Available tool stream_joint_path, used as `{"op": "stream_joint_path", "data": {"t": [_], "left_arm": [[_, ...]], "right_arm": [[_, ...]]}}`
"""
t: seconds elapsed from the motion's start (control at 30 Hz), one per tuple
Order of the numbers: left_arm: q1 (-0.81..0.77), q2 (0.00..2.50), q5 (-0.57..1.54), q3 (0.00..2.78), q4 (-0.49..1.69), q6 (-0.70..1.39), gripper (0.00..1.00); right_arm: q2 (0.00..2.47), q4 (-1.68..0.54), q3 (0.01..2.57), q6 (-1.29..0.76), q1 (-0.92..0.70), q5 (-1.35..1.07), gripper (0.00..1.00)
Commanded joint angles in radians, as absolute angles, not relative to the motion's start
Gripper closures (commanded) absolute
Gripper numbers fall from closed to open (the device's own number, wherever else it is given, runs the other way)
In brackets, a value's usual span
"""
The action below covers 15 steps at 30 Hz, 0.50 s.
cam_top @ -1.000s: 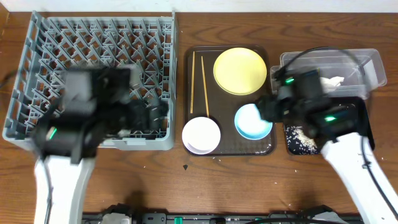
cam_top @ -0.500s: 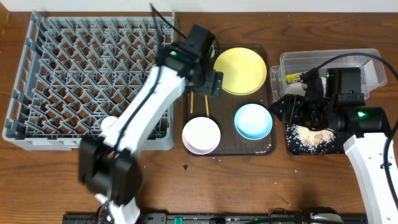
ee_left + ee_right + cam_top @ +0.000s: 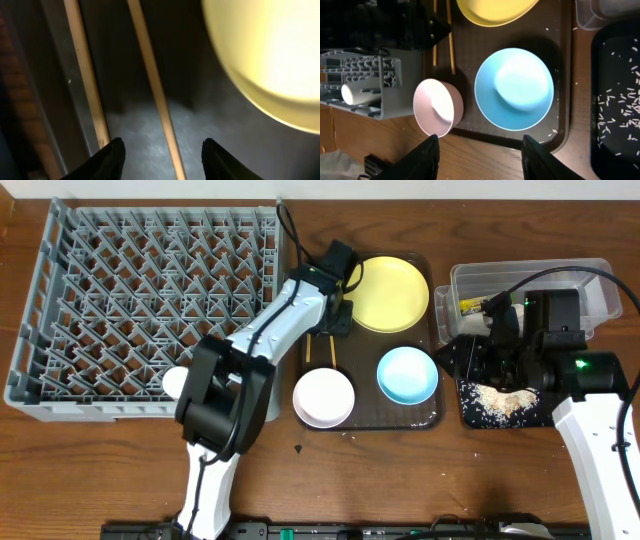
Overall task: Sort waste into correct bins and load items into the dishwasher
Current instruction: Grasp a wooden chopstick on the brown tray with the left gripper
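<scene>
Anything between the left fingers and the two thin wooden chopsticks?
Nothing visible. The left gripper hangs open right over the chopsticks; one runs between its fingers, the other lies by one fingertip. The round yellow plate sits clear to the side.

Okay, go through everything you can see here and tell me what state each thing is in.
Chopsticks: lying flat on the brown tray, ungripped.
Left gripper: open, straddling one chopstick.
Right gripper: open, empty.
Yellow plate: empty.
White bowl: upright, empty.
Light blue bowl: upright, empty.
Cup: on its side in the dish rack.
Black tray: holding rice scraps.
Clear tub: holding a wrapper, partly hidden.
</scene>
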<state>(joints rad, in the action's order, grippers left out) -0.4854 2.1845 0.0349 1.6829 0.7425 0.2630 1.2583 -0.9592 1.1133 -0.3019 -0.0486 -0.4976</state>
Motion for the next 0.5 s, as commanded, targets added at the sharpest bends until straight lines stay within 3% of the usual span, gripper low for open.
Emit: {"op": "stream_joint_path", "data": {"t": [0.0,0.13,0.47], "left_arm": [[-0.483,2.218,-0.011,1.697,0.731,0.273,0.54],[-0.484,2.245,-0.008,1.697,0.729,0.322,0.69],[-0.484,2.269,-0.009,1.678,0.744,0.339,0.92]], "right_arm": [[1.247,-0.962,1.129,-0.283,-0.041,-0.497,0.5],[1.247,-0.962,1.129,-0.283,-0.041,-0.497,0.5],[1.247,-0.964,1.129,-0.283,-0.041,-0.498,0.55]]}}
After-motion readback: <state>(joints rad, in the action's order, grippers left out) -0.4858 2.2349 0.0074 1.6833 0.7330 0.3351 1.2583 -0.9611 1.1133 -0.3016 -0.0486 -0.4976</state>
